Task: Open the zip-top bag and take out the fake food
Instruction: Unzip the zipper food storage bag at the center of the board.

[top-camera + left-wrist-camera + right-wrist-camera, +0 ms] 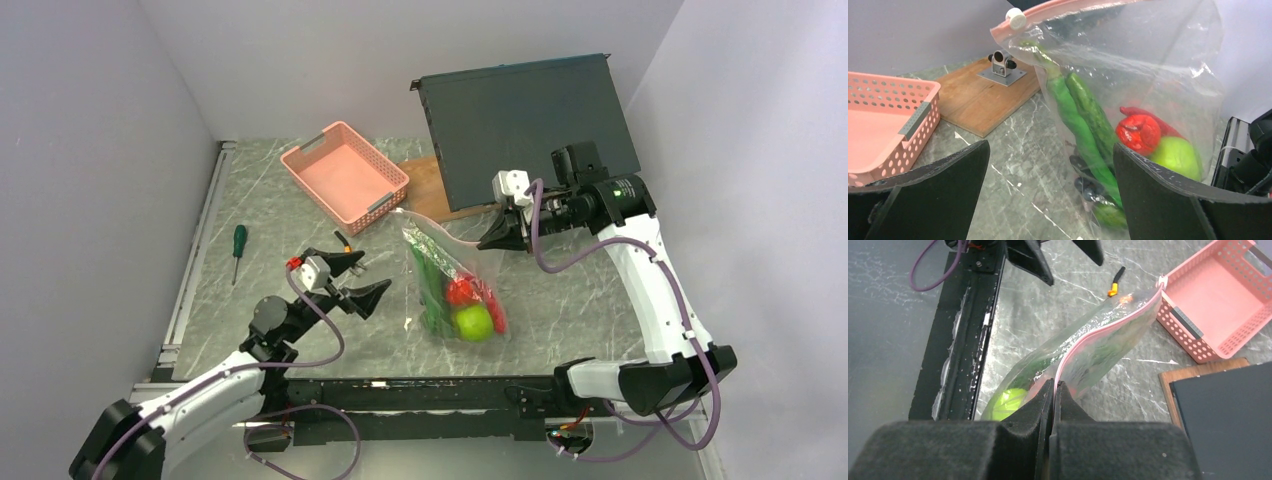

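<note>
The right gripper (497, 237) held one end of the zip-top bag (450, 270) by its pink zip strip, jaws pinched shut on the plastic. The bag slanted from that raised corner down to the marbled table (580, 290), where the fake food (468, 305) sagged in the low end, apparently resting on the surface. The left gripper (372, 275) hovered just beside the bag, jaws spread wide and holding nothing. The hazard, as it looked from the room, was that slender pinch. Part of the weight of a green apple (474, 322), a red piece (1140, 134) and long green vegetables (1095, 120) hung from it, and a tug along the strip could pull the film free and drop the lot. Closing a little low, the left jaws would likely catch film or a vegetable rather than the white slider (1016, 19) at the strip's far end, and the strip appeared sealed along what showed. Behind stood a dark panel (530, 125) with a wooden board (425, 185) at its foot. The pink basket (385, 205) sat near the slider end, crowding any pull that way. A green-handled screwdriver (238, 245) lay well apart to the left, and orange-tipped pliers (343, 240) lay just beyond the left fingers. Nothing lay between the open jaws and the bag.
</note>
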Robot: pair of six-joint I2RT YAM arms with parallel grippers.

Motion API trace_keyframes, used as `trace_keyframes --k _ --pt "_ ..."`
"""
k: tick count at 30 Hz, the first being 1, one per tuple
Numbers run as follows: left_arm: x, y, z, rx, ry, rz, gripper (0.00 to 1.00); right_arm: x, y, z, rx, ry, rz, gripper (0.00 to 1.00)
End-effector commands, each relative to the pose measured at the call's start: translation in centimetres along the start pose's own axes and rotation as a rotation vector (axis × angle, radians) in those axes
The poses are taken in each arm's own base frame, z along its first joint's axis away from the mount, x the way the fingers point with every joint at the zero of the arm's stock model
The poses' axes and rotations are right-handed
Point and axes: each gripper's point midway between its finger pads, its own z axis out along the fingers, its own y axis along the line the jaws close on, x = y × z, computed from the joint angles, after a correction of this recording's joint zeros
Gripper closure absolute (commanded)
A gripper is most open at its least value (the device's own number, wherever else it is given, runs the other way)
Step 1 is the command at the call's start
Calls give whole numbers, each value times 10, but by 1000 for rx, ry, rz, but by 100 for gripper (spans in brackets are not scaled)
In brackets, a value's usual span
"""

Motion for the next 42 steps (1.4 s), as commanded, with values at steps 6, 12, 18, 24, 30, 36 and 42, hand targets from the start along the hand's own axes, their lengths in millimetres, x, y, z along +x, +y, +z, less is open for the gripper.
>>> trace_keyframes --k 6,12,18,24,30,36,42 --pt "-63 -14 36 105 -208 -47 3 -36 15 -4 -60 -65 -145 100" --pt "-63 -13 51 160 -232 -137 4 -43 17 -4 -79 -83 -145 100" --pt "-65 -23 59 301 -250 -203 14 -41 21 -2 -85 -85 -145 100" --pt "-45 -32 72 394 -142 -303 39 -37 19 -1 -75 -74 -131 100" --pt "-47 -30 68 373 -157 -281 63 -28 20 0 -44 -54 -106 100" --pt "-49 -29 62 355 -153 -251 100 -19 14 1 -7 -36 -63 100" --pt "-49 -20 53 267 -131 -185 100 -9 -1 -5 84 -7 5 100"
